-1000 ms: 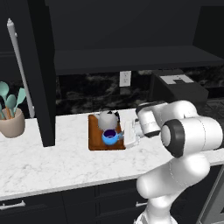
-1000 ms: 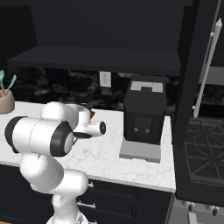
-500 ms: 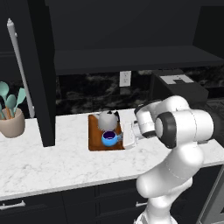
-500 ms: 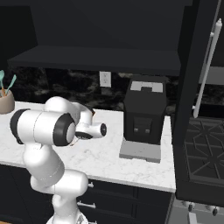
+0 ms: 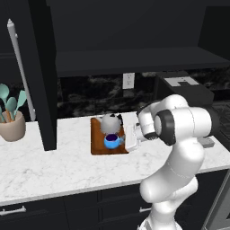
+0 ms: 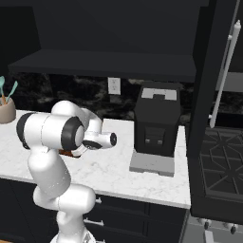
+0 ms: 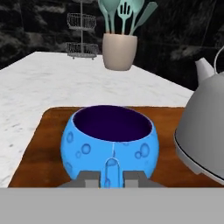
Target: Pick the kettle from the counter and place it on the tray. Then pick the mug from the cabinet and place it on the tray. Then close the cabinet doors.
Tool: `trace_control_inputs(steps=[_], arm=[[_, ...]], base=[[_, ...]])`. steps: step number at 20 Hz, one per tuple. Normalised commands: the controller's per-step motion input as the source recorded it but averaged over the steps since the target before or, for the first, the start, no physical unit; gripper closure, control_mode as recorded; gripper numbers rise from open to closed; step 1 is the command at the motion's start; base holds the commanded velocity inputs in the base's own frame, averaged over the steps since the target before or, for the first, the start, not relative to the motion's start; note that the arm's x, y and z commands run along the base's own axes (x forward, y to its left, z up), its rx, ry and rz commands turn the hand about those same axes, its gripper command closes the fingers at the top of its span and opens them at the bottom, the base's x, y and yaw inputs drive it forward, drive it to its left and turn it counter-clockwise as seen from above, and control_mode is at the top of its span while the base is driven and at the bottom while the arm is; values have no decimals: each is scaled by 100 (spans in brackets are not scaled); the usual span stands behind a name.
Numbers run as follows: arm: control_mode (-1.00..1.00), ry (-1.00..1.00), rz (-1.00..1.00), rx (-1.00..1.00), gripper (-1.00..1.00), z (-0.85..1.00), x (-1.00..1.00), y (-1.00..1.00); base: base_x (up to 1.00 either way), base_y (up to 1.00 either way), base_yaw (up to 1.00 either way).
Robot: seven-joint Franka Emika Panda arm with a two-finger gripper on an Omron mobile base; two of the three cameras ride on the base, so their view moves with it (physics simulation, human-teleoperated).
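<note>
Glossy blue mug (image 7: 109, 143), matt grey metal kettle (image 7: 205, 131), wooden tray (image 7: 48, 144).

I see a beige pot (image 5: 12, 128) of teal utensils (image 7: 124, 15) at the far left, a wire rack (image 7: 82, 35) near it, a white outlet (image 5: 128, 80) on the dark backsplash, a black coffee machine (image 6: 155, 124) on its grey base, and a stove (image 6: 222, 166) rightmost.
</note>
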Motion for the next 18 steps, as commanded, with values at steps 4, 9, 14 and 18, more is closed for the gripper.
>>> trace_control_inputs(steps=[4,9,14,18], arm=[[-100,0,0,0,-100,-2,1,0],[-100,0,0,0,-100,1,-17,4],[-100,0,-1,0,-100,11,-42,4],[-100,-5,-6,0,-100,45,-76,0]], base=[[0,0,0],[0,0,0],[0,0,0],[0,0,0]])
